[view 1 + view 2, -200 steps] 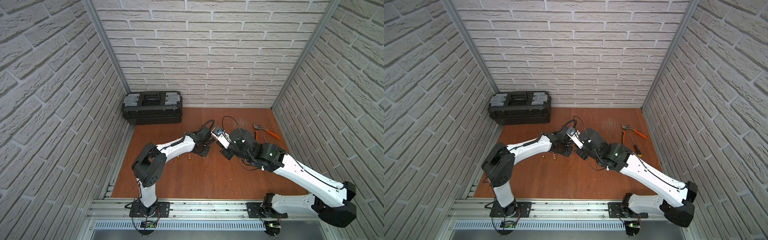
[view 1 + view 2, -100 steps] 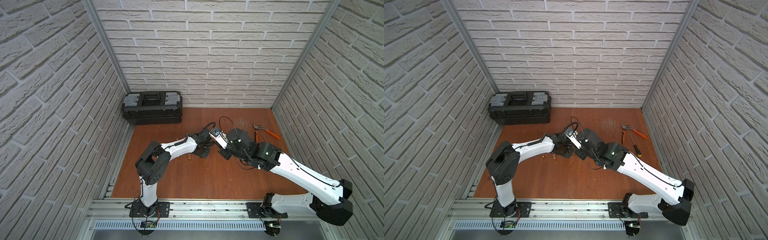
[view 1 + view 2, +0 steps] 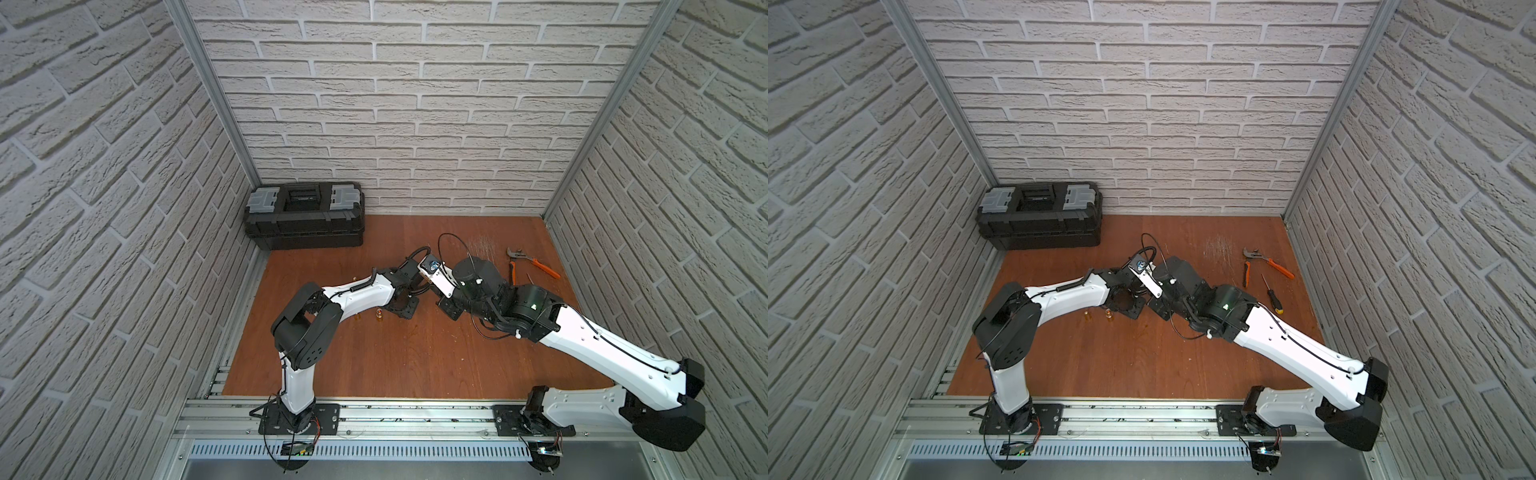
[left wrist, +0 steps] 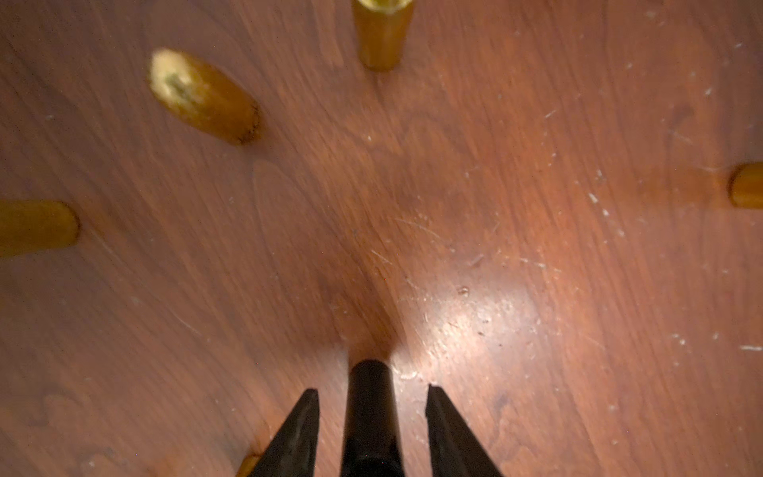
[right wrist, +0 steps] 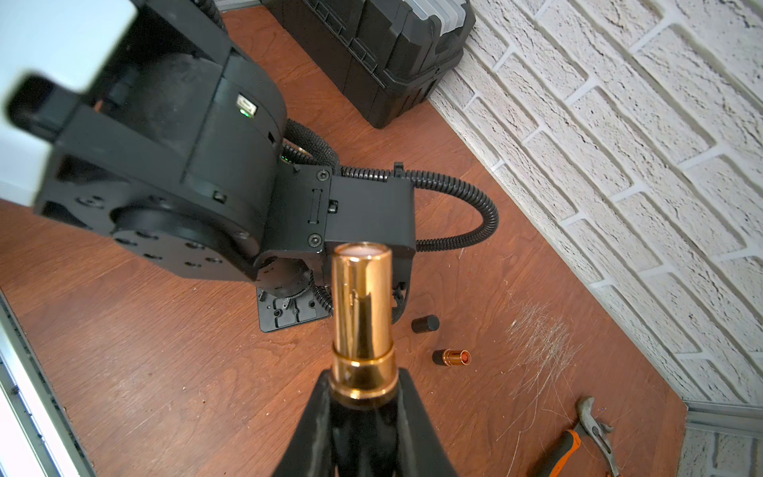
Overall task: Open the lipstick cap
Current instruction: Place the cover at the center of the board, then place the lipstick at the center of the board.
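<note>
Right wrist view: right gripper [image 5: 363,380] is clenched on the lipstick [image 5: 362,305]. Its jaws sit on the black base just under the gold collar, and the gold sleeve sticks out bare, cap off. The lipstick is held in the air over the middle of the table [image 5: 165,371], a bit toward the far edge, close to the left arm's wrist.

Left wrist view: left gripper [image 4: 371,388] is released, fingers [image 4: 297,433] parted. The black cap [image 4: 369,413] is between them with a gap each side, not pinched. It rests on the table. Several gold cylinders [image 4: 382,33] stand around, well apart.

Toward the far edge lie a spare black cap [image 5: 425,324] and a second lipstick [image 5: 452,357], open, near each other. Off-task: pliers [image 3: 532,262] near the right edge, toolbox [image 3: 305,216] in the far left corner.

Handling, my read:
- **Lipstick:** looks light and rigid, but glossy and round, so likely slippery and apt to twist in a pinch.
- **Where to hold it:** best on the black base below the collar. The gold sleeve probably slips, and the colour stick inside should be soft, so keep off the open end.
- **Cap:** small, light, stiff, likely to roll. Pinch across its sides, mid-length.
</note>
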`<move>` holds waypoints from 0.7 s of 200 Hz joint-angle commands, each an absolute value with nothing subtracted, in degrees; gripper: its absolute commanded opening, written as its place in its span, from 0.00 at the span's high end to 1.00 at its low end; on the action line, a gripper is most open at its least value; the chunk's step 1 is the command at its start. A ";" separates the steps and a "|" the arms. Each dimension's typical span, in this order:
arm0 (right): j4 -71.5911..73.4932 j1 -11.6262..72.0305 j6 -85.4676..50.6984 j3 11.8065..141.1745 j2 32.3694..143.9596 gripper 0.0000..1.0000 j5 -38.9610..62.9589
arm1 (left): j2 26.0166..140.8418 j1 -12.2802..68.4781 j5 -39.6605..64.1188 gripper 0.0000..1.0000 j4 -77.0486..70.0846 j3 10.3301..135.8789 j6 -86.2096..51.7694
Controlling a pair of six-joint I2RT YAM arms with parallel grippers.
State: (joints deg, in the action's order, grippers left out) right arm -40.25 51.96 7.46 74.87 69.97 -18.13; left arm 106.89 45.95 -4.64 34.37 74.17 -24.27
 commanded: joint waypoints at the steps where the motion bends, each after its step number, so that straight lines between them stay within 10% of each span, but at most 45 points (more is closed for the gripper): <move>1: -37.84 51.86 7.00 74.23 69.61 0.94 -17.96 | 102.67 45.84 -4.15 0.52 38.07 77.41 -25.02; 140: -29.43 51.93 3.33 69.43 74.64 0.94 -11.98 | 77.52 19.76 45.88 0.41 34.80 72.25 -40.07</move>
